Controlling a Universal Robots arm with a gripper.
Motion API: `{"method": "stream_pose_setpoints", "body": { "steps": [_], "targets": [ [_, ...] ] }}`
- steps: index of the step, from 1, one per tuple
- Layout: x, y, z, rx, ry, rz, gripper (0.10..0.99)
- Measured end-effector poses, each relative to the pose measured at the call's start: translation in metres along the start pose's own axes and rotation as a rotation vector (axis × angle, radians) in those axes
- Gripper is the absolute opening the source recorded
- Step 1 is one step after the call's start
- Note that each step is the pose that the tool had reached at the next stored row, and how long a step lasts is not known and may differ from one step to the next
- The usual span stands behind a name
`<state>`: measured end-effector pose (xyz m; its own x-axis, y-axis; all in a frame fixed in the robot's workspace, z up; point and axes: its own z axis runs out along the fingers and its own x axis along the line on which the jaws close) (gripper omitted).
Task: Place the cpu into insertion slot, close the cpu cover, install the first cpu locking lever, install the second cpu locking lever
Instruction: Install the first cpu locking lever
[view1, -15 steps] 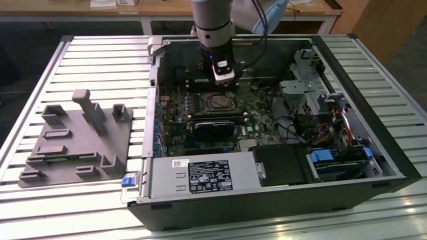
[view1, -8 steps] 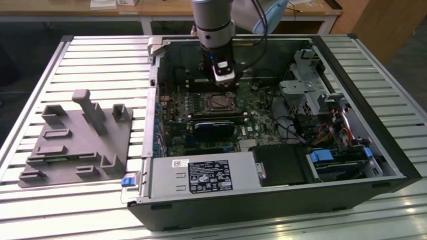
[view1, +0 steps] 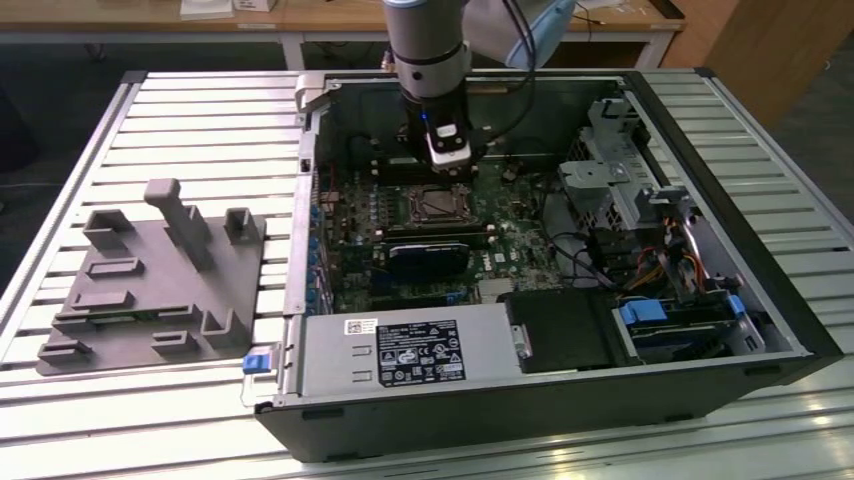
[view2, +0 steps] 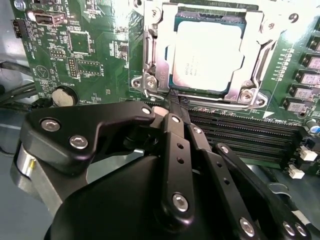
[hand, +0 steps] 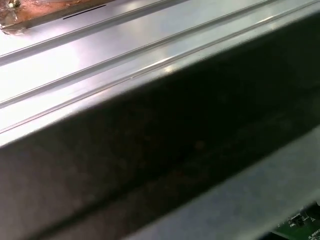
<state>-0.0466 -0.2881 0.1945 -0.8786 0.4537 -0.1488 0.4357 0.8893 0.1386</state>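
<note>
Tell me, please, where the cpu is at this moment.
In the second wrist view the cpu sits in the insertion slot, framed by the cpu cover, beside the long black memory slots.

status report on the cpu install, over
Gripper shut. Silver-grey square cpu seated, thin silvery metal frame cover down over it, fingers at its corner. Nothing in the way.

Place: robotics lab or workshop | Signs: grooved metal table (view1: 200, 130), open computer case (view1: 534, 420), grey holder block (view1: 134, 300), robot arm (view1: 424, 40), wooden benches behind (view1: 120, 15)
</note>
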Motion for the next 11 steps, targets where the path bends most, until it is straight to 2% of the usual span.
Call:
{"method": "stream_pose_setpoints", "body": {
  "steps": [11],
  "targets": [
    [-0.0010, -0.0017, -0.0002, -0.001, 0.0005, 0.000, 0.106]
  ]
}}
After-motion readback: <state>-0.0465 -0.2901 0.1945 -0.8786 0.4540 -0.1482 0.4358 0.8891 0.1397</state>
